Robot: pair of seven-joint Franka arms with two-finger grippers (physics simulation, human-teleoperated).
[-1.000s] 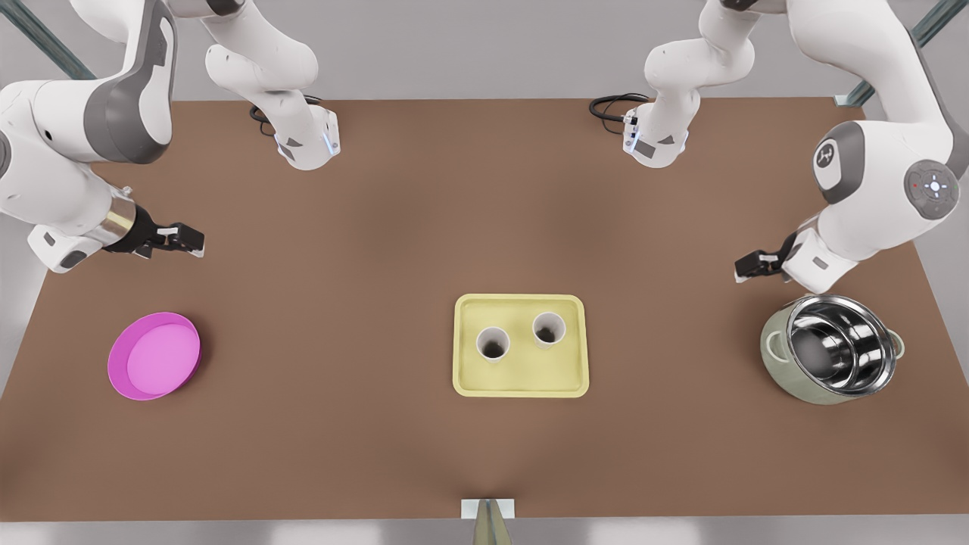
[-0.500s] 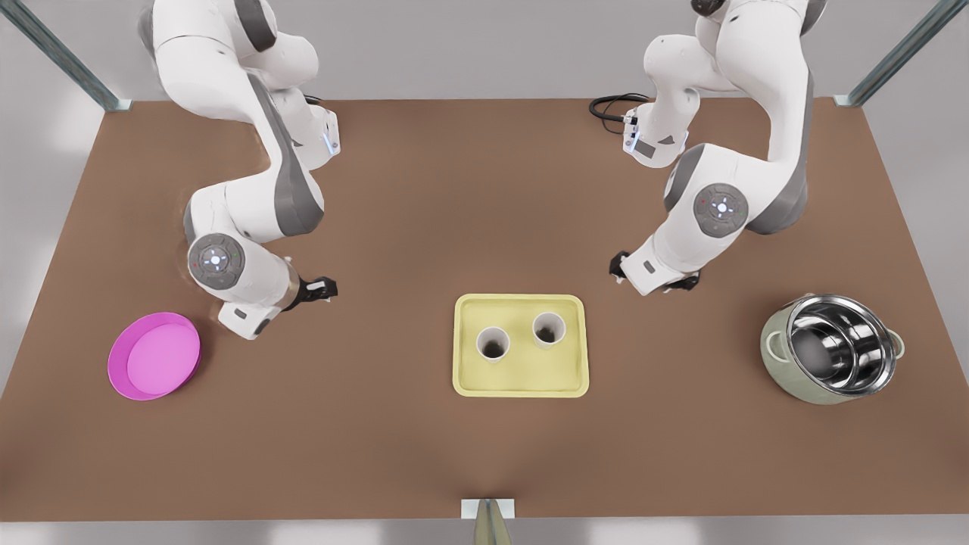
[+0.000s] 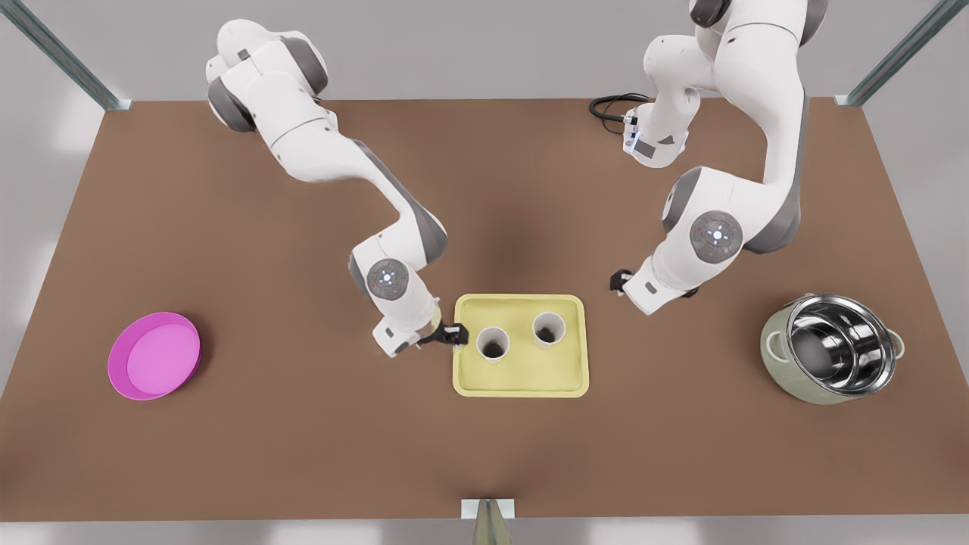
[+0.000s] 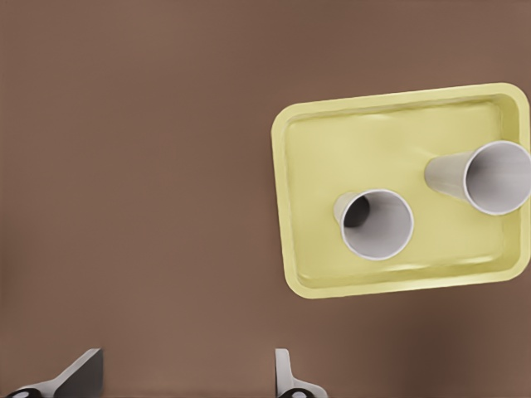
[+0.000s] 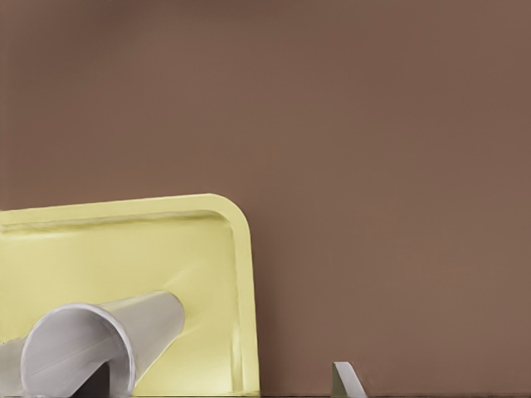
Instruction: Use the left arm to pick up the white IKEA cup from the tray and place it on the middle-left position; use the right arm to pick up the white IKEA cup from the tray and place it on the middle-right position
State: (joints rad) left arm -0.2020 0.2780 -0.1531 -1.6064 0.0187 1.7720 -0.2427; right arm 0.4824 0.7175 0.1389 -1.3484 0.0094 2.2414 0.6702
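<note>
Front view: the left gripper (image 3: 453,334), which a second ago hung far out by the front view's left table edge, now sits at the left rim of the tray (image 3: 521,382), just beside the nearer white cup (image 3: 492,344); its fingers are too dark and small here to tell whether they are apart or together. The right gripper (image 3: 621,281) has swung in from beside the steel pot (image 3: 833,348) and now hangs near the tray's far right corner, apart from the second white cup (image 3: 549,329), finger state unreadable under the wrist. Both cups stand upright on the tray, untouched; the magenta dish (image 3: 154,355) and the pot are unmoved. Judgement: approach under way on both sides, neither cup grasped, both brown tabletop targets still to be served. Left wrist view: two pale fingertips (image 4: 79,377) at the frame edge stand well apart over bare table (image 4: 133,166), so this gripper is spread; tray (image 4: 286,207) and both cups, the nearer cup (image 4: 378,224) and the farther cup (image 4: 489,176), lie ahead, the farther cup cut by the frame. Right wrist view: tray corner (image 5: 241,249) and one cup (image 5: 91,348), partly cropped; one pale fingertip (image 5: 344,380) shows at the edge, its partner not clearly made out, so spacing cannot be judged.
</note>
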